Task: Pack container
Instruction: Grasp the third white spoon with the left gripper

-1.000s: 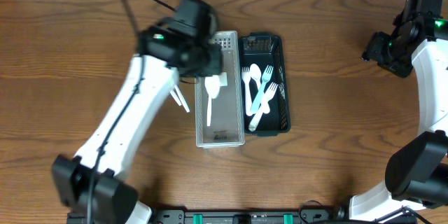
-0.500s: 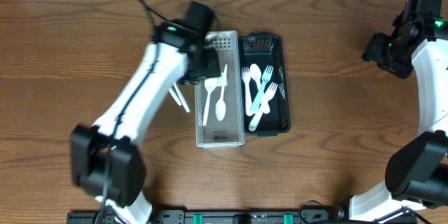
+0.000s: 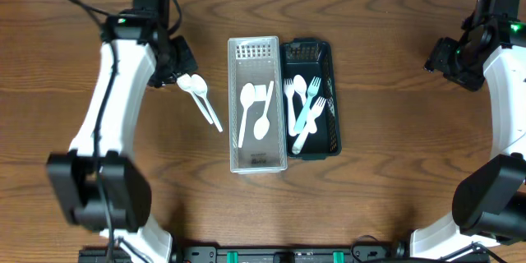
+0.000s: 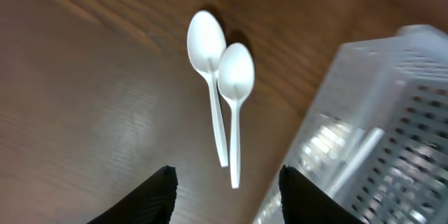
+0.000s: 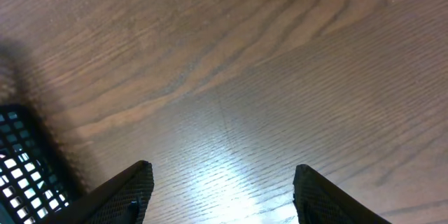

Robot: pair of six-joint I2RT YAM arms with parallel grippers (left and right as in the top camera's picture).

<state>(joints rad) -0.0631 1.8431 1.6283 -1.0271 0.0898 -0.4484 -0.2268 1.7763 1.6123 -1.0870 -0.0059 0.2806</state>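
Note:
Two white plastic spoons (image 3: 200,94) lie side by side on the wood table, left of the clear basket (image 3: 279,160); they also show in the left wrist view (image 4: 222,91). The clear basket holds two white spoons (image 3: 255,113). The black basket (image 3: 331,144) beside it holds several white forks and a light blue one (image 3: 304,113). My left gripper (image 3: 174,59) is open and empty, just up and left of the loose spoons; its fingers (image 4: 226,192) frame the spoon handles. My right gripper (image 3: 448,59) is open and empty at the far right (image 5: 220,189).
The clear basket's wall (image 4: 378,112) fills the right of the left wrist view. A corner of the black basket (image 5: 24,154) shows at the left of the right wrist view. Bare wood table lies around both baskets.
My left arm has swung left and away from the clear basket, leaving a second spoon in it. It now hangs over the two loose spoons. The right arm has not moved.

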